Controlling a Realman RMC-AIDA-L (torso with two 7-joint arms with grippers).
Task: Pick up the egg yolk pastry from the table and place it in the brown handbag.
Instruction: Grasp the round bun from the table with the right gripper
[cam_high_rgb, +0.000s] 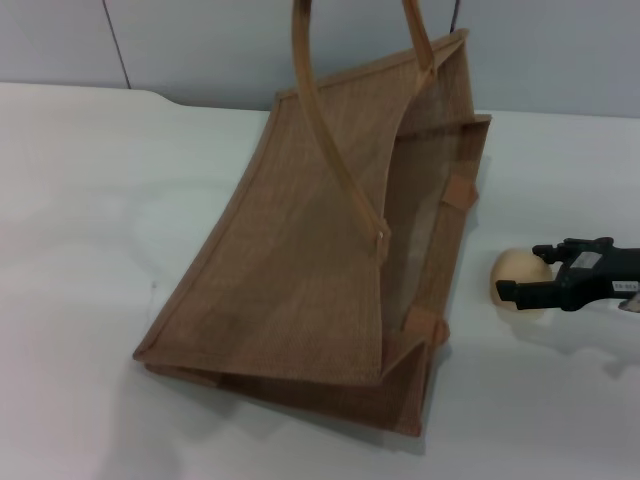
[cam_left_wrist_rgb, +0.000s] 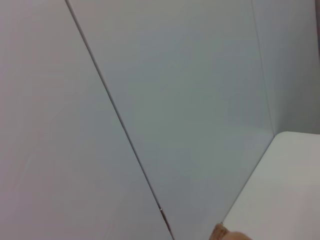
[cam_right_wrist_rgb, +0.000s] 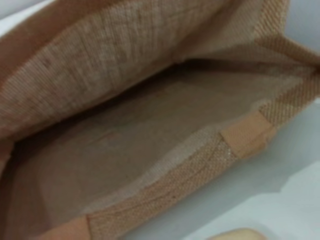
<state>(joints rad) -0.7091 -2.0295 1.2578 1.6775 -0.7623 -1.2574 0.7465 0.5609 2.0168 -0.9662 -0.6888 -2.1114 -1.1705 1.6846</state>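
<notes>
Soft, even light, faint shadows on the table (cam_high_rgb: 90, 200); right wrist view perhaps slightly out of focus.

The head view looks down from above and in front onto the white table (cam_high_rgb: 80, 250), the brown handbag (cam_high_rgb: 300, 290) at centre frame. The right wrist view sits close, facing into that bag's open mouth (cam_right_wrist_rgb: 125, 135) (shared with the head view). The left wrist view faces a pale wall (cam_left_wrist_rgb: 175, 100).

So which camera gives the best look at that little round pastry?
The head view: the pastry sits whole on the table between the right gripper's open fingers. The right wrist view catches only its edge; the left wrist view shows none.
</notes>
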